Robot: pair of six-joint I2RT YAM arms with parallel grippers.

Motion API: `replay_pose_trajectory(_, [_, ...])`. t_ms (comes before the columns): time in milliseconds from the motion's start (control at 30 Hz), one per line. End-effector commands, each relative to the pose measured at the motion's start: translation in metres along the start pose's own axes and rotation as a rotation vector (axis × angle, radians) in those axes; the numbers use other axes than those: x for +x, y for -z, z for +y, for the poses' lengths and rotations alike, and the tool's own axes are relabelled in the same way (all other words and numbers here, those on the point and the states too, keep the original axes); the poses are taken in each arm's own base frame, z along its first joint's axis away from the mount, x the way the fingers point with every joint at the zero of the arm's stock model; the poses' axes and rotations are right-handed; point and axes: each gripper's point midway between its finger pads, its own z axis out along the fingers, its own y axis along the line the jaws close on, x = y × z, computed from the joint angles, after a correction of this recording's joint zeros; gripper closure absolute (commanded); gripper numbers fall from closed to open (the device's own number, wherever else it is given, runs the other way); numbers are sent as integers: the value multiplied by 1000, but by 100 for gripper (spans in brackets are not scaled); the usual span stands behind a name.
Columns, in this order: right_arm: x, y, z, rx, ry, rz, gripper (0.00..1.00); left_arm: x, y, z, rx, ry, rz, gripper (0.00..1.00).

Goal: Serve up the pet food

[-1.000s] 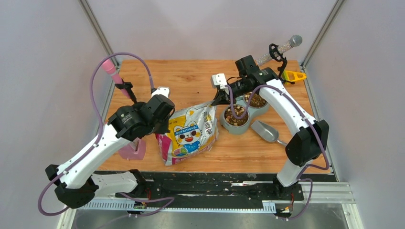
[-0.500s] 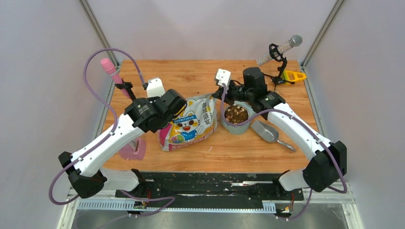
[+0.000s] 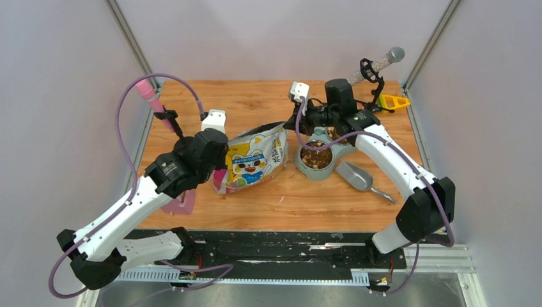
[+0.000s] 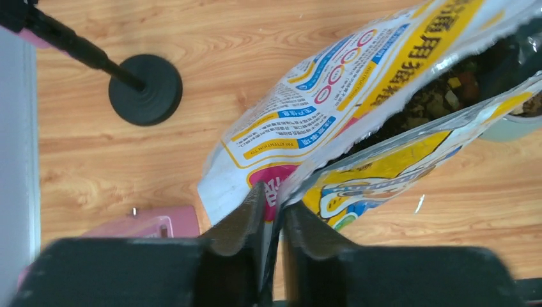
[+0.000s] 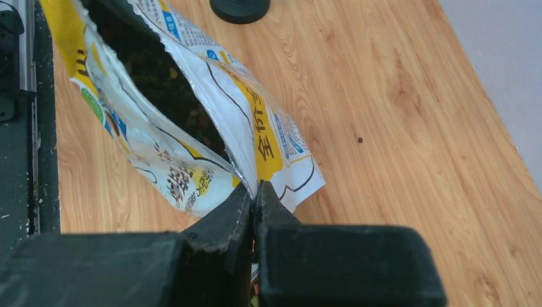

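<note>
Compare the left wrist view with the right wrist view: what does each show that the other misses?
Left wrist only: the left gripper opening at one edge of the bag, a pink holder and a sliver of the bowl. Right wrist only: the right gripper pinching another edge, and the black rail along the table. Both: the bag's open mouth with pet food inside, the table, a black round base.

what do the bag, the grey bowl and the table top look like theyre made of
The bag: thin printed plastic film, glossy, with a shiny silvery lining; it creases and catches light. The bowl: probably moulded plastic, matte grey, smooth rounded rim. The table: wood or wood-look laminate; grain lines show, which one cannot be told.
</note>
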Motion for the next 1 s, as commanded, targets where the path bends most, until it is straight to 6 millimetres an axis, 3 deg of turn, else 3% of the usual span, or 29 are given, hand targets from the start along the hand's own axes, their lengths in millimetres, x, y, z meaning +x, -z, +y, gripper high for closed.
replay_pose_trajectory(0, [-61,25,-34,92,49,-104,100,-35,14,9,26,-17,-138,69])
replay_pose_trajectory(33, [-64,25,-36,95,42,-102,100,-35,16,8,38,-29,-139,63])
replay_pose_trajectory(67, [-65,25,-35,83,34,-100,100,-36,16,6,53,-36,-141,51])
replay_pose_trajectory(167, [-65,24,-27,40,7,-92,100,-38,21,-18,196,-95,-136,25])
replay_pose_trajectory(200, [-65,23,-24,28,5,-89,100,-42,23,-25,232,-101,-150,9])
replay_pose_trajectory(267, [-68,26,-22,30,1,-83,100,-45,27,-45,347,-156,-162,1])
replay_pose_trajectory(400, [-76,31,-12,2,16,-89,100,-63,39,-83,545,-274,-213,0])
replay_pose_trajectory(533, [-80,34,-6,-24,10,-96,100,-97,40,-95,567,-492,-318,0])
replay_pose_trajectory(667, [-79,31,-11,-19,-18,-82,100,-118,35,-111,594,-691,-372,0])
replay_pose_trajectory(767, [-81,29,-14,-11,-15,-81,100,-136,26,-128,606,-724,-432,0])
replay_pose_trajectory(867, [-82,29,-16,-9,-5,-83,100,-137,12,-148,661,-761,-412,0])
replay_pose_trajectory(967, [-84,28,-18,-5,-8,-87,100,-125,4,-167,768,-801,-351,0])
